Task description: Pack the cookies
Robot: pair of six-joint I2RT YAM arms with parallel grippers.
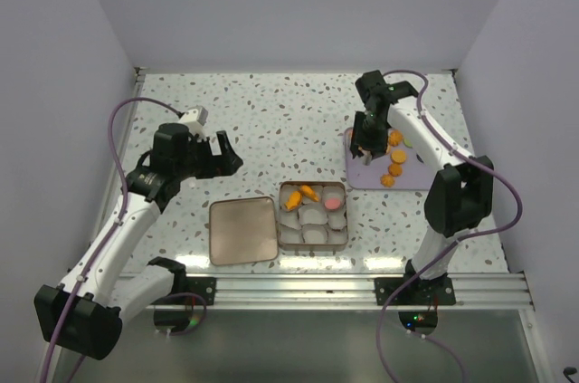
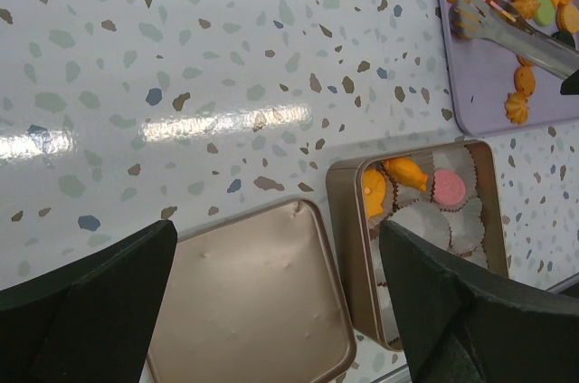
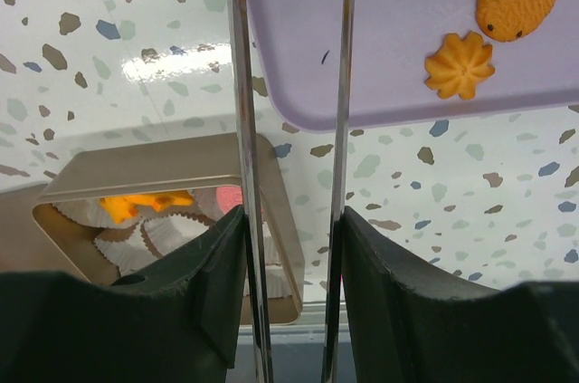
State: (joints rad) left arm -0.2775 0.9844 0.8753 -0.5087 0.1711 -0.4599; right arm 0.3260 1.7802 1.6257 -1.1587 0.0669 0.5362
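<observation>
The right gripper clamped metal tongs over the lavender tray of cookies. The left gripper hung wide open above the tin lid.

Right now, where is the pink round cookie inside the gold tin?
In the top view, the pink round cookie sits near the far right corner of the gold metal tin, just right of the orange cookies.

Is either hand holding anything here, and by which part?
The right hand holds metal tongs, squeezing their two arms from outside, well back from the tips. The left hand is open and empty.
</observation>
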